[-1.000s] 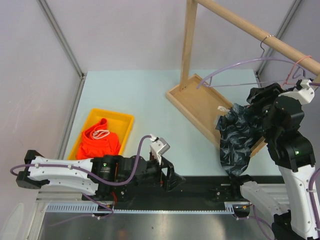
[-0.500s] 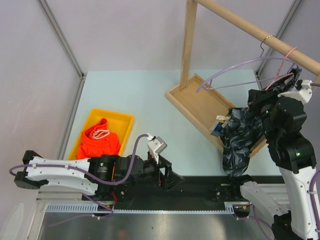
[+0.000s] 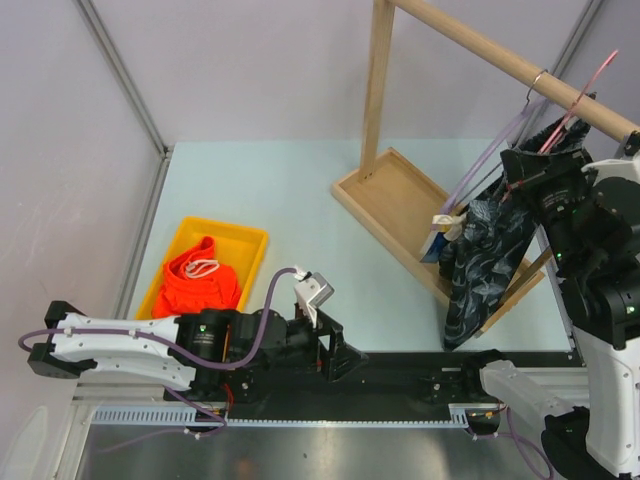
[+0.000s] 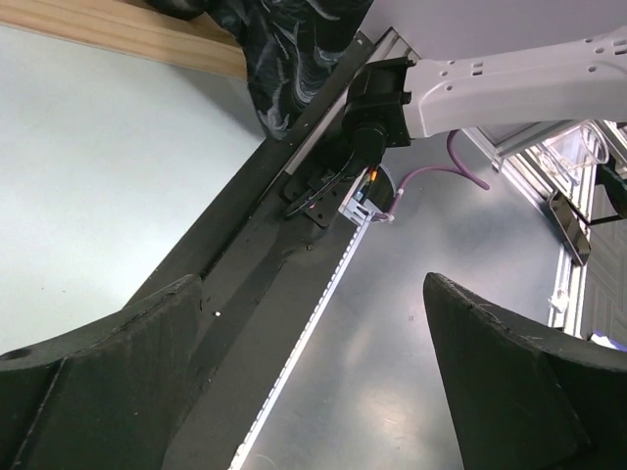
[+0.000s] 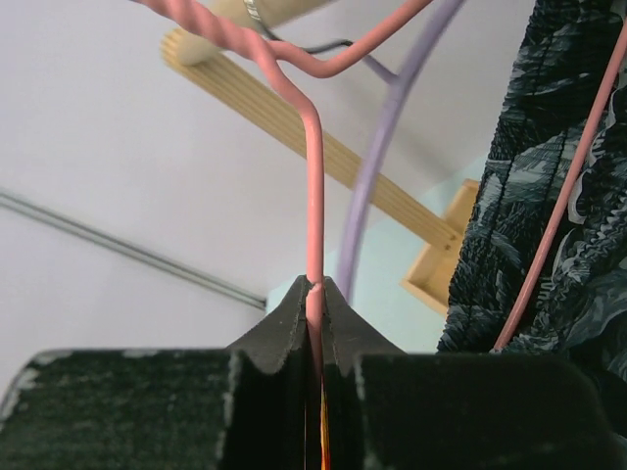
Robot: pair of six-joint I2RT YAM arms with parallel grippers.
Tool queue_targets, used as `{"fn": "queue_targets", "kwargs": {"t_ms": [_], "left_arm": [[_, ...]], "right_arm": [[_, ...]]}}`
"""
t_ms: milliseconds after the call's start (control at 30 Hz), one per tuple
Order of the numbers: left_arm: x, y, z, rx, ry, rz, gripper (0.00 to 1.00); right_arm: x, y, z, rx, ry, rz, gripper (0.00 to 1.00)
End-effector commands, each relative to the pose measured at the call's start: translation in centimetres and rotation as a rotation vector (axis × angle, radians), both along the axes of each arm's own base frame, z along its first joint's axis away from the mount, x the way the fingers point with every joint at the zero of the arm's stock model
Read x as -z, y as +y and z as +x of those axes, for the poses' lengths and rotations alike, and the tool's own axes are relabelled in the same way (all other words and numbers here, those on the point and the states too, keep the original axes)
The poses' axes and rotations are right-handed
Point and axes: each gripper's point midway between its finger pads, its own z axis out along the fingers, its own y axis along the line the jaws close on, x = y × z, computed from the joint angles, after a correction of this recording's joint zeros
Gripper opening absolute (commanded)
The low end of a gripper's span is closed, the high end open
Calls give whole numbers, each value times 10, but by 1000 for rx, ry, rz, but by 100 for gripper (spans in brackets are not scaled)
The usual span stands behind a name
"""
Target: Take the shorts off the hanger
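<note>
The dark navy shorts (image 3: 488,262) with a grey mottled pattern hang from a pink wire hanger (image 3: 577,97) by the wooden rail (image 3: 500,62). My right gripper (image 3: 545,160) is shut on the hanger's pink wire (image 5: 314,225); the shorts (image 5: 563,196) show at the right of the right wrist view. The orange shorts (image 3: 200,280) with a white drawstring lie in the yellow tray (image 3: 252,245). My left gripper (image 3: 345,357) is open and empty over the black base strip; its view shows the dark shorts' lower end (image 4: 294,49).
A lavender hanger (image 3: 492,152) also hangs on the rail. The wooden rack base (image 3: 395,215) and its upright post (image 3: 377,90) stand at the back right. The metal front edge lies in front of my left gripper (image 4: 313,372).
My right gripper has lifted the pink hanger with the dark shorts up, towards the rail. The shorts now hang straighter. The left arm has barely moved.
</note>
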Motion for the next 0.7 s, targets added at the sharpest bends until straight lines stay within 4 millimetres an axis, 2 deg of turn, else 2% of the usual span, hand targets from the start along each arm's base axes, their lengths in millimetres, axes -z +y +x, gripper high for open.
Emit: {"fn": "queue_targets", "kwargs": {"t_ms": [0,100,133,200,233,300,333,400,433,500,533,567,600,633,667], "left_arm": [[-35,-4,-4,19,-1,-93,99],[-49,-5,-4,34,-27,-123,100],[-64,-8,-4,37,-43,-142,100],[-79,-9,-1,42,-91,-146,100],[-101,-9,2,32,-110,-181,100],[-114,-13,6,29,-164,-177,100],[-137,-12,10,15,-182,-213,100],[-145,-20,13,18,-227,-191,100],[-167,-18,14,13,-240,-225,100],[-169,-30,18,13,-268,-193,100],[-182,-32,21,7,-275,-211,100],[-185,-36,23,17,-281,-211,100],[-179,-49,25,23,-279,-186,100],[-190,-52,26,27,-279,-205,100],[-192,-58,25,47,-270,-210,100]], "right_arm": [[-37,12,-22,-88,-83,104,0],[-26,15,-27,-98,-37,187,0],[-21,17,-27,-107,-24,213,0],[-10,25,-28,-139,-4,299,0],[-3,28,-26,-148,6,320,0],[6,34,-24,-171,19,359,0],[8,36,-24,-177,29,360,0],[16,38,-23,-182,54,357,0],[18,38,-24,-181,60,359,0],[21,40,-26,-188,71,358,0],[21,40,-27,-185,71,358,0],[25,40,-28,-183,84,353,0],[28,39,-27,-174,91,352,0],[30,39,-30,-176,96,354,0],[32,39,-30,-176,104,352,0]]}}
